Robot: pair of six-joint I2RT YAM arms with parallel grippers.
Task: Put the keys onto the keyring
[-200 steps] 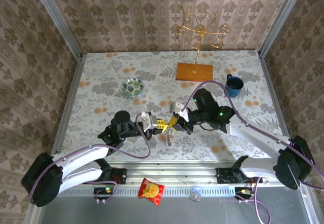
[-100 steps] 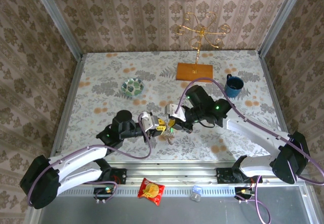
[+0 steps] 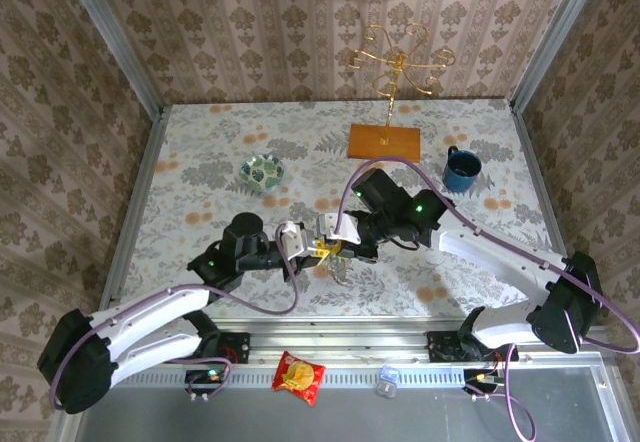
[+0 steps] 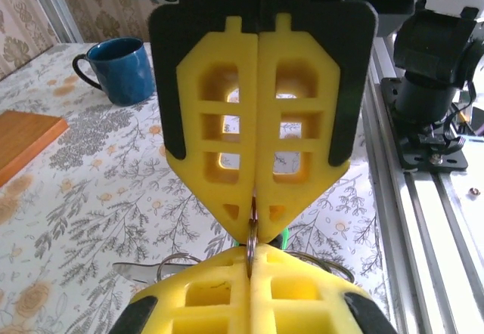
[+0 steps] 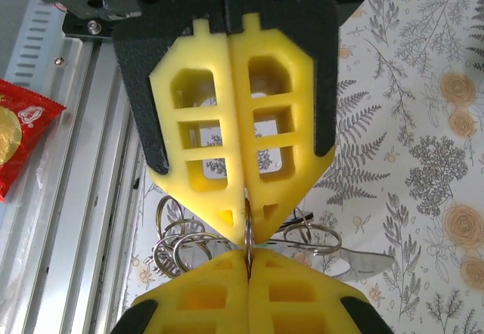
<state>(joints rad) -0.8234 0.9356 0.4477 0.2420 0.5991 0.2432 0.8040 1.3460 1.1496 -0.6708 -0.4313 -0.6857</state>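
Top external view: floral-patterned desk (image 3: 200, 142). The left pincer (image 3: 318, 248) and right pincer (image 3: 334, 243) meet tip to tip in the near half, about mid-width. The keys (image 3: 337, 268) hang just below the meeting point. A patterned bowl (image 3: 262, 172) sits to the far left and a blue mug (image 3: 462, 169) to the far right. Between them and farther back is a wooden base (image 3: 384, 141) carrying a gold wire stand (image 3: 398, 60). A red snack packet (image 3: 299, 376) lies on the near rail, its print too small to read.

Left wrist view: gives the grip detail that the top view does not resolve. Both pincers are together, their yellow pads flush. Each is clamped on the same thin metal keyring (image 4: 252, 230), seen edge-on and spanning the short gap between the two sets of tips. A green piece (image 4: 284, 236) sits just right of the ring, behind the near pads.

Right wrist view: shows the same double clamp from the opposite side. Wire loops (image 5: 178, 247) bunch to the left of the tips, with more loops to the right. A silver blade (image 5: 364, 259) points right, low over the desk.
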